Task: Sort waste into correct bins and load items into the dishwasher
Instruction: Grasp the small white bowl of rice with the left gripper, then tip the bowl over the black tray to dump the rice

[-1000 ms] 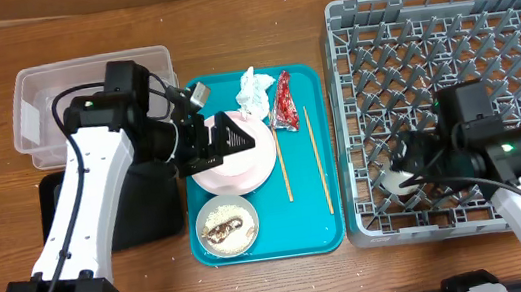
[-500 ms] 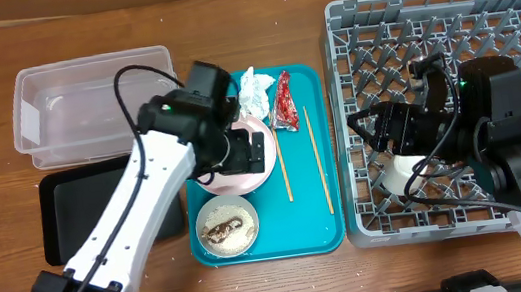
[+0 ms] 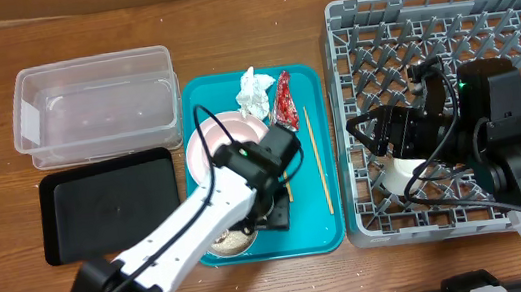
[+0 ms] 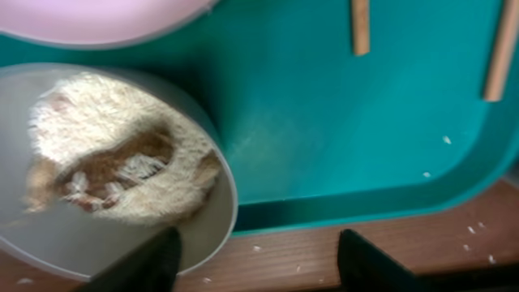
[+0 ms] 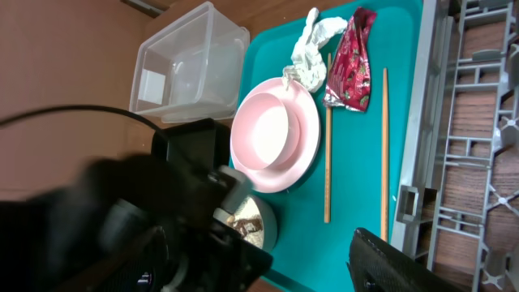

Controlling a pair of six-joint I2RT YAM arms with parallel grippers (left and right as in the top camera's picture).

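Left gripper (image 4: 255,264), jaws spread, straddles the bowl (image 4: 49,235) rim at the tray's (image 4: 324,146) front-left corner. Rice (image 4: 122,154) lies inside. Risk: a thin rim pinch may slip or tilt, spilling rice across the tray. Right gripper (image 5: 259,261), spread and empty, hangs right of the tray.

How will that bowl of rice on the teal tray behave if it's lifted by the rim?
The bowl looks smooth and shiny, so it is probably slippery to grip. Its loose rice would likely spill if it is tilted.

White arms (image 3: 185,221), black joints, cables and fingers (image 4: 150,261).
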